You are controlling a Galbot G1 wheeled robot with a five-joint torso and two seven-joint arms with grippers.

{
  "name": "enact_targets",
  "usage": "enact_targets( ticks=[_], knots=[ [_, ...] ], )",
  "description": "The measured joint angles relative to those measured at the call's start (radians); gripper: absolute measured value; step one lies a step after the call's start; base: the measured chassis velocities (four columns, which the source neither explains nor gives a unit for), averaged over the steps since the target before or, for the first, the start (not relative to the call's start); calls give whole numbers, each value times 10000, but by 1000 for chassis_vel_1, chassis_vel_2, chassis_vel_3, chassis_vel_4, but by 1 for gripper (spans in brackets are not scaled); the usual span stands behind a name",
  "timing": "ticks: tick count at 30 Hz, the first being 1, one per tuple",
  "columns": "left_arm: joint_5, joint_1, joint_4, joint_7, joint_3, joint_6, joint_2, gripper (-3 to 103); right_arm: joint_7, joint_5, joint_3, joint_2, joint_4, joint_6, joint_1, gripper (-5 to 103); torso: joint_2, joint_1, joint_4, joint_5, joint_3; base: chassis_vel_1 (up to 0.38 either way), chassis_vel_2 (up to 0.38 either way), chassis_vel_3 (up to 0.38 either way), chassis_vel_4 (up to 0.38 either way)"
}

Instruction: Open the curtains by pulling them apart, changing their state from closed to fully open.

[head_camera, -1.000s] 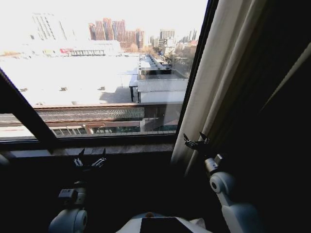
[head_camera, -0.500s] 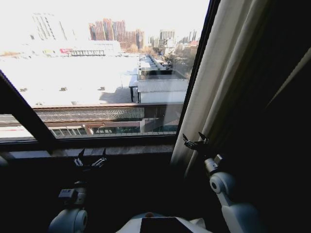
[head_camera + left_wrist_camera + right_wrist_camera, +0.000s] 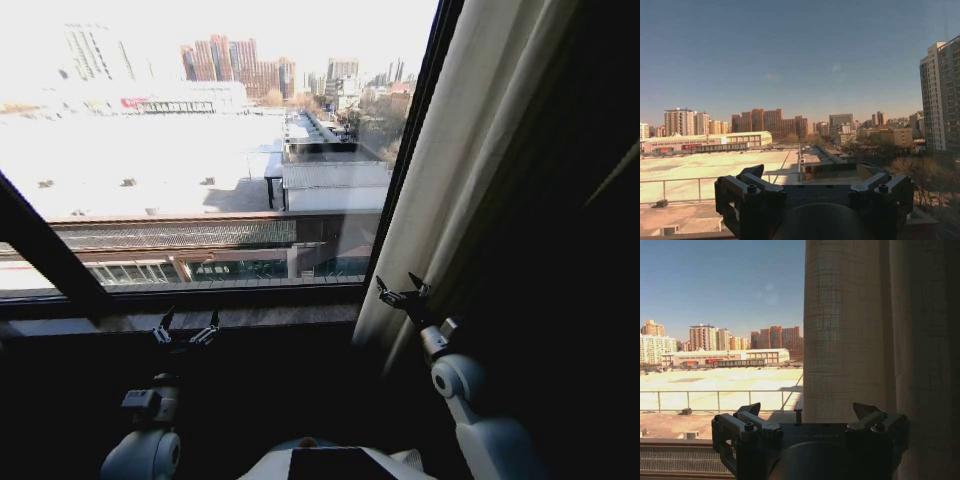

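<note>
One sheer white curtain (image 3: 450, 170) hangs bunched in pleats at the right side of the window, and the glass to its left is uncovered. My right gripper (image 3: 400, 290) is open, raised right beside the curtain's lower left edge, with nothing between its fingers. In the right wrist view the right gripper (image 3: 807, 409) points at the curtain (image 3: 850, 340), which stands just ahead of it. Over at the left, my left gripper (image 3: 186, 330) is held open and empty just below the window sill. In the left wrist view the left gripper (image 3: 810, 171) faces bare glass and the city outside.
A stone window sill (image 3: 250, 316) runs across under the glass, with a dark wall below it. A dark slanted frame bar (image 3: 40, 250) crosses the left of the window. A heavy dark drape (image 3: 560, 250) hangs right of the white curtain.
The whole head view has shifted slightly, so the camera has moved. Both grippers stay where they were, open.
</note>
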Motion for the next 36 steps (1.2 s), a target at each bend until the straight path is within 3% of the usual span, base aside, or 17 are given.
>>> enact_targets(
  ticks=[19,36],
  knots=[
    [-8,57,-51,33,1,-13,57,100,683,279,-287,-13,-1299,-861,1742,100,2,-5,0,0,-1,0,0,0,0],
    [220,-61,22,85,229,6,-36,100,1598,-216,-597,334,-2851,-906,3505,100,2,-3,0,0,0,0,0,0,0]
  ],
)
